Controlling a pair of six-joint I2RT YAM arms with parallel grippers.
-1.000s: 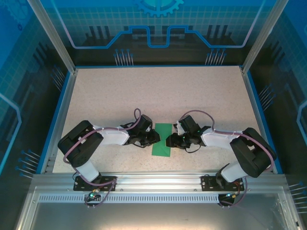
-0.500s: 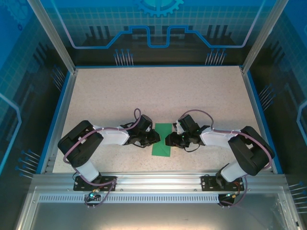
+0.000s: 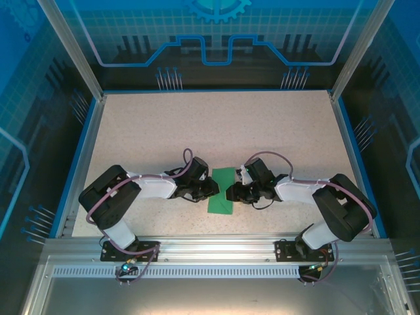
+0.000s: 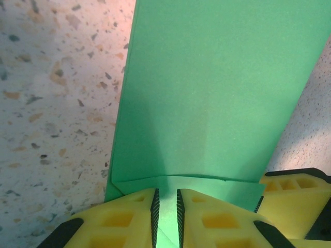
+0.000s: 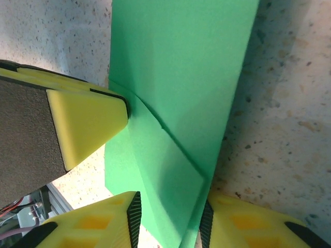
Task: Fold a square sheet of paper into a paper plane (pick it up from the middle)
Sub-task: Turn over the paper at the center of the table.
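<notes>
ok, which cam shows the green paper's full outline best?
Top external: the whole green paper shows as a narrow strip on the table between the left gripper and right gripper. Left wrist gives a close-up of its layered near edge; right wrist, a diagonal fold between that gripper's fingers.

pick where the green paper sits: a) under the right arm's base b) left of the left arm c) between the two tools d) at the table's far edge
c: the green paper lies between the left tool and the right tool, which meet it from either side.
</notes>
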